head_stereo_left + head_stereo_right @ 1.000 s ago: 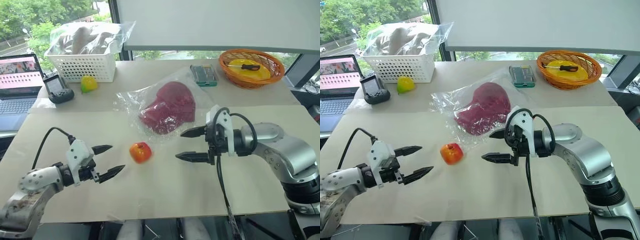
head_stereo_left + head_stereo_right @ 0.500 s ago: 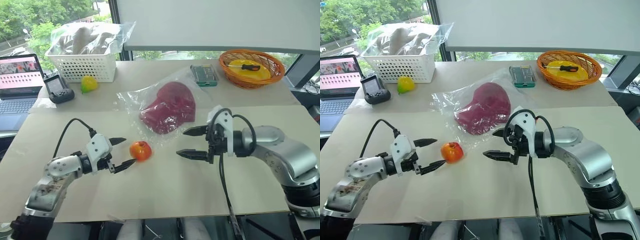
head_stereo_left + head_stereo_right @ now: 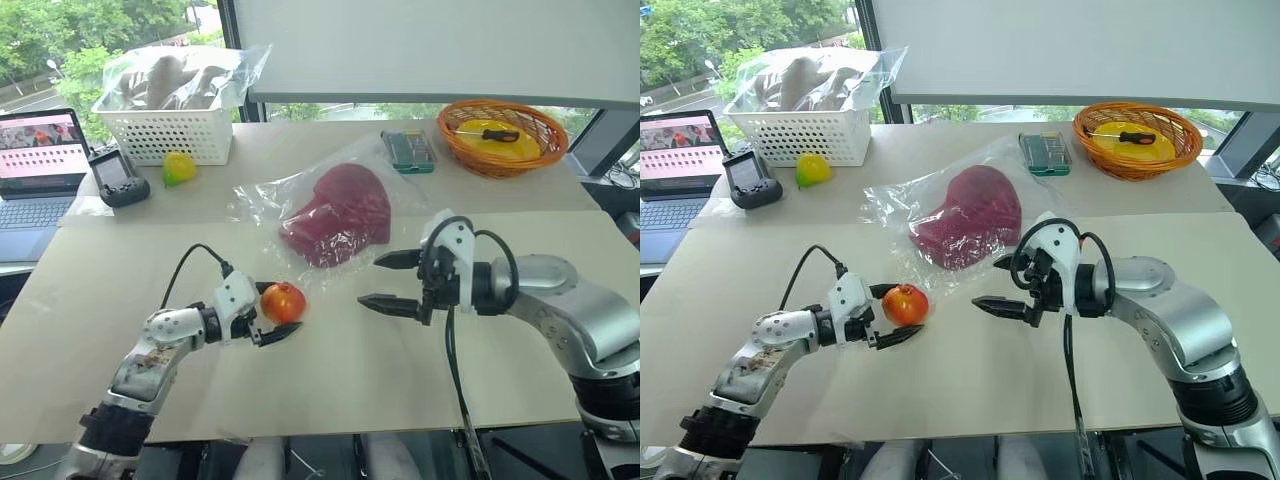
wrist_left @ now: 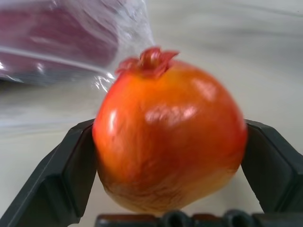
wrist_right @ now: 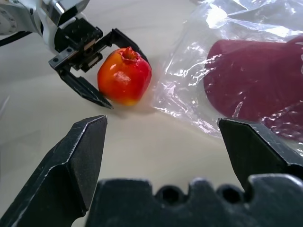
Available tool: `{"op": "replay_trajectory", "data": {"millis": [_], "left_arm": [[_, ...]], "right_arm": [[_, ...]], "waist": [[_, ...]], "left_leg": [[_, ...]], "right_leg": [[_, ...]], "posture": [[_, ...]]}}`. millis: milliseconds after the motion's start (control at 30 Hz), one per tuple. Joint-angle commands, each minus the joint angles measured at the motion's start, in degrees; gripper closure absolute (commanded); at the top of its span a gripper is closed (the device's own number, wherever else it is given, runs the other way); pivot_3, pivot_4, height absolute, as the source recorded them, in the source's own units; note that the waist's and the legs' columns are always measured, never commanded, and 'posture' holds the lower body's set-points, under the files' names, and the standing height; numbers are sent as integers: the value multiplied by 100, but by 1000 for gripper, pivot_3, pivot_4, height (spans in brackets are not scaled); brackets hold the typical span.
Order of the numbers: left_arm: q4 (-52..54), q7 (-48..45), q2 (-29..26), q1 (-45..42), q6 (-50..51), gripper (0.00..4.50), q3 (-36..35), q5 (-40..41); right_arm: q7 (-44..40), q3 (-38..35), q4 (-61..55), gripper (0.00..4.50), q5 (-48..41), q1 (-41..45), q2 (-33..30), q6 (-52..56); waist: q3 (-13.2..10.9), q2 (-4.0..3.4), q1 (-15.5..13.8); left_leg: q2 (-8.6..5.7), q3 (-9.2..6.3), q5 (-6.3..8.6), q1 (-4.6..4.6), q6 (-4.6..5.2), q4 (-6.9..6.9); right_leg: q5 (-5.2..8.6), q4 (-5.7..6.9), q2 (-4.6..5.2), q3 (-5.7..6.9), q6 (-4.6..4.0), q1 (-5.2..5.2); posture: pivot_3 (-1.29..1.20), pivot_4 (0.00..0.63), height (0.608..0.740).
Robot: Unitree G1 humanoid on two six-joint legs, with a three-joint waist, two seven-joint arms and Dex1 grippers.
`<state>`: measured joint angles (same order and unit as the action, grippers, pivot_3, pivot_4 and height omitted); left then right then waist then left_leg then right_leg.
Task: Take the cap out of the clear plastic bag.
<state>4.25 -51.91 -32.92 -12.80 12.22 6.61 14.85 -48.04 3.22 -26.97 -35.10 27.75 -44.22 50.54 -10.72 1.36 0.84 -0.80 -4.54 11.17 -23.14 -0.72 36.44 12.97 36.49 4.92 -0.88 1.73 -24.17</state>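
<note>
The maroon cap [image 3: 340, 213] lies inside the clear plastic bag [image 3: 262, 200] at mid-table, and the bag's crinkled edge [image 5: 189, 80] lies flat on the tabletop. A red-orange round fruit [image 3: 283, 301] rests in front of the bag, to its left. My left gripper [image 3: 287, 308] is open and straddles that fruit, one black finger [image 4: 61, 175] on each side of it. To the right of the fruit and in front of the bag hovers my right gripper [image 3: 370, 281], open and holding nothing, pointing left toward the fruit and the bag's near edge.
At the back left stand a white basket [image 3: 170, 135] holding a bulky bag of beige fabric, a yellow-green fruit [image 3: 178, 167], a black device [image 3: 118, 180] and a laptop [image 3: 35, 165]. A green box [image 3: 407, 150] and an orange basket [image 3: 503, 133] sit at the back right.
My left gripper has travelled right and forward across the table until its open fingers flank the fruit. The right gripper has stayed almost where it was.
</note>
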Motion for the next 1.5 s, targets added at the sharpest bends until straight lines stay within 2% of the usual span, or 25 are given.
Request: {"op": "replay_trajectory", "data": {"millis": [33,167,267,300,333,600,767,900,1000,1100,1233,1367,1433,1500], "left_arm": [[21,26,11,-49,-176,0,-70,-62],[24,-20,5,-3,-218,0,-105,-31],[53,-13,5,43,-230,708,-147,-3],[63,-15,4,54,-230,1070,-155,5],[67,-12,7,60,-226,1153,-161,11],[179,107,10,114,-257,1169,-221,-9],[672,267,-407,95,514,1169,-1140,646],[299,597,-521,-129,857,1169,-1712,811],[-456,1068,-563,-536,1086,1169,-1859,532],[-1348,1416,-559,-984,968,1169,-1663,90],[-4134,2489,10,-2848,52,1169,-1218,-810],[-6126,3443,320,-4122,-656,1169,-1197,-1232],[-6975,4377,459,-4764,-898,1169,-1425,-1225],[-7450,4956,516,-5133,-1055,182,-1632,-1150]], "right_arm": [[57,-224,-232,35,-74,-29,-81,7],[89,-190,-202,35,-21,-60,-82,-44],[102,-152,-179,0,12,-61,-69,-65],[97,-148,-180,0,9,-61,-68,-64],[91,-145,-179,0,5,-60,-67,-65],[92,-78,-127,0,81,-46,-35,-100],[63,-4,-56,0,115,-41,27,-142],[41,41,13,0,160,-25,69,-182],[51,82,39,0,189,-15,113,-200],[80,113,33,0,220,-8,159,-188],[214,87,10,0,287,-90,230,-177],[296,49,-53,0,281,-185,248,-156],[362,33,-89,0,291,-251,256,-151],[439,18,-91,0,310,-283,285,-153]], "waist": [[0,0,5],[0,0,0],[0,0,3],[0,0,3],[0,0,3],[0,0,3],[0,1,16],[0,0,5],[0,1,-9],[0,1,-12],[-2,10,-110],[3,39,-131],[2,42,-75],[0,45,-34]], "left_leg": [[0,0,0,0,0,7],[-1,0,0,2,0,23],[0,0,0,5,0,29],[0,0,0,5,0,29],[0,0,0,5,0,29],[-1,0,0,3,0,29],[0,-1,0,1,0,29],[0,-1,0,6,0,29],[-2,-1,0,8,0,30],[-3,-2,0,6,0,30],[-9,-6,-1,4,0,39],[-20,-9,-1,-12,0,47],[-34,-6,1,-18,2,47],[-40,-5,4,-27,6,47]], "right_leg": [[5,8,0,-1,9,0],[10,25,0,-3,17,1],[16,28,0,-4,27,3],[16,28,0,-4,27,3],[16,28,0,-4,27,2],[8,29,0,-4,14,2],[9,30,0,-4,14,-1],[14,32,0,-4,24,1],[19,31,0,-4,32,6],[17,34,0,-2,30,2],[9,38,1,5,20,6],[-7,26,11,6,30,2],[-18,25,27,4,30,-5],[-22,21,35,2,39,-10]], "posture": [[0,150,736],[0,150,736],[0,150,736],[0,150,736],[0,150,736],[0,150,736],[0,150,736],[0,150,736],[0,150,736],[0,150,736],[0,150,736],[0,150,736],[0,150,736],[0,150,736]]}}
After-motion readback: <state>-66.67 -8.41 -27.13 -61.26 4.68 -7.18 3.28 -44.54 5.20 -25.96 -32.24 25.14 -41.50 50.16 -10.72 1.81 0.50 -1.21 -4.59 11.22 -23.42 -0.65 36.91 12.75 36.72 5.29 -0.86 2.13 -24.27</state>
